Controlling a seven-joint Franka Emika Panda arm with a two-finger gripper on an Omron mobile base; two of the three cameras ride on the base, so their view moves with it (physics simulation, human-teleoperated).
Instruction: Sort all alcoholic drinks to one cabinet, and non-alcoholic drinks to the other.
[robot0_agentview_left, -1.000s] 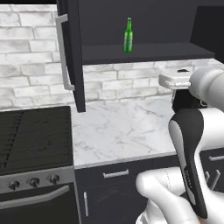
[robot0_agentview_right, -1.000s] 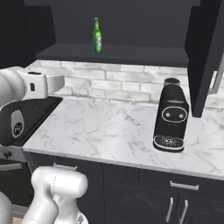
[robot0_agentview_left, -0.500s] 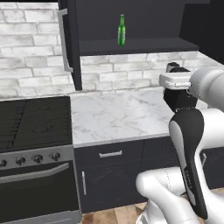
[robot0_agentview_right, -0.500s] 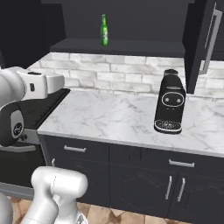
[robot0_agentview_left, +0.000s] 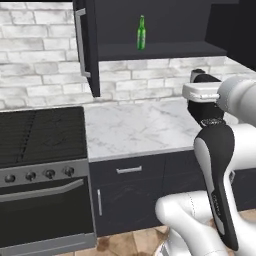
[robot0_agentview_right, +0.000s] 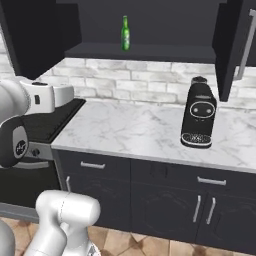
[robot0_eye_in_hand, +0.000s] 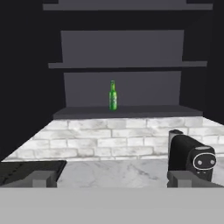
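Hand view: fingers (robot0_eye_in_hand: 40, 179) spread wide, empty; beer bottle (robot0_eye_in_hand: 113, 95) upright on cabinet (robot0_eye_in_hand: 127, 113) shelf edge.

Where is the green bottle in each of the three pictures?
Left base view: the green bottle stands upright on the bottom shelf of the open cabinet, near the top middle.
Right base view: the bottle stands on the same shelf, top middle, a little left.
Hand view: the bottle stands at the middle, upright on the shelf.
Shared landmark: the black coffee machine on the counter, below the bottle and to its right.
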